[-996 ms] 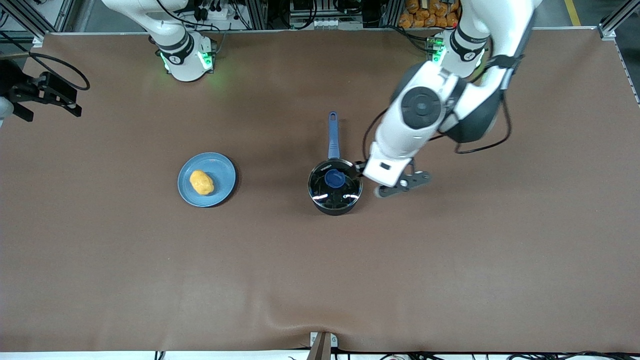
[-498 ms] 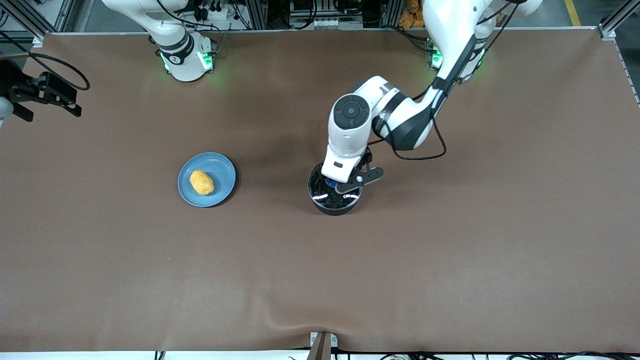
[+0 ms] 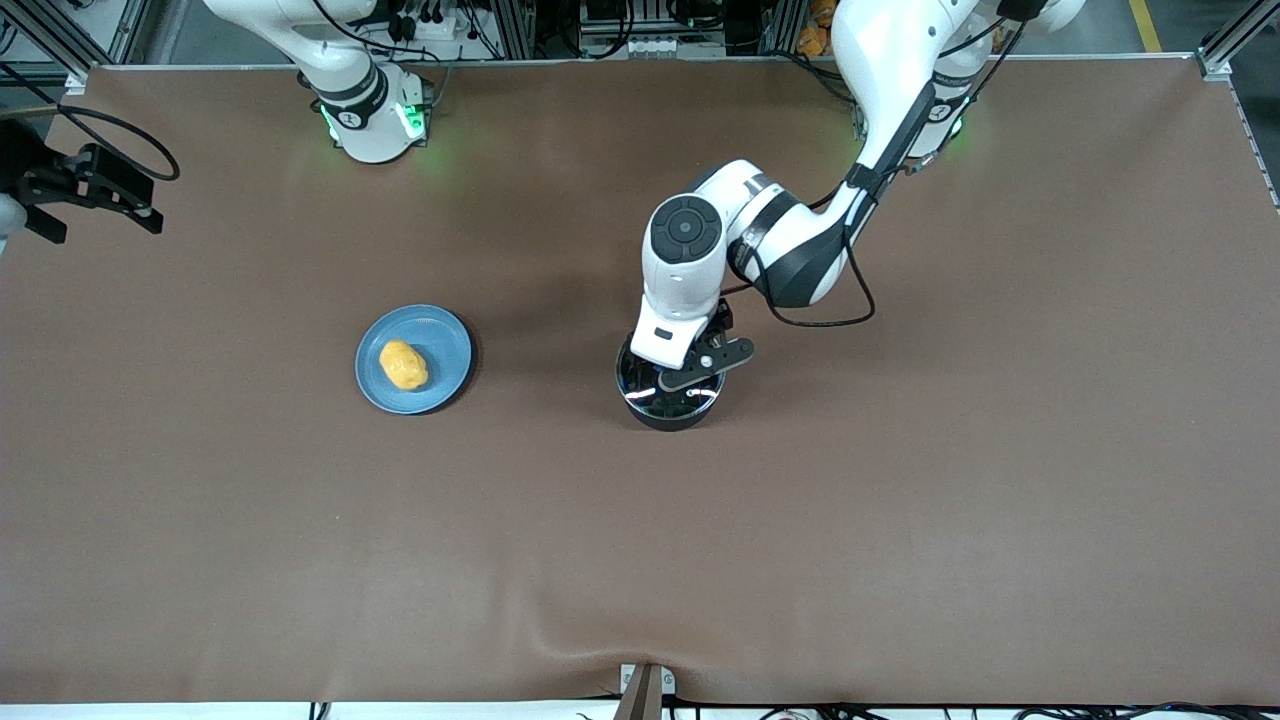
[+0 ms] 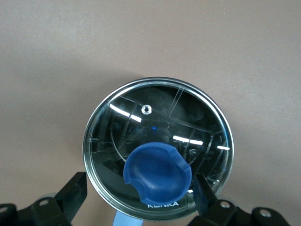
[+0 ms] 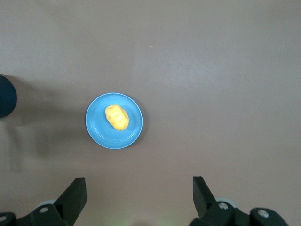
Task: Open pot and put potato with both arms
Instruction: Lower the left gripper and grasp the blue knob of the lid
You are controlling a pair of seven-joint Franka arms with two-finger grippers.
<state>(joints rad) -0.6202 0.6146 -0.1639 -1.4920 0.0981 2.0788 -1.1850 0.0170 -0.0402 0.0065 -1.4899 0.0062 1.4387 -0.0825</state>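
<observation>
The black pot (image 3: 668, 408) stands mid-table with its glass lid (image 4: 160, 120) on. My left gripper (image 3: 683, 373) hovers open just over the lid. In the left wrist view its fingers (image 4: 75, 188) stand wide on either side of the blue knob (image 4: 157, 172), touching nothing. A strip of the pot's blue handle (image 4: 123, 219) shows at the lid's rim; the arm hides it in the front view. The yellow-orange potato (image 3: 403, 365) lies on a light-blue plate (image 3: 445, 340) toward the right arm's end. My right gripper (image 5: 139, 188) hangs open and empty high over the plate.
Brown cloth (image 3: 900, 520) covers the whole table. A ridge in the cloth (image 3: 640, 640) sits at the edge nearest the front camera. The left arm's elbow and cable (image 3: 790, 260) hang over the table beside the pot.
My left arm swung from beside the pot to over it and dropped toward the lid, now covering the knob and handle in the front view. The right arm has not moved.
</observation>
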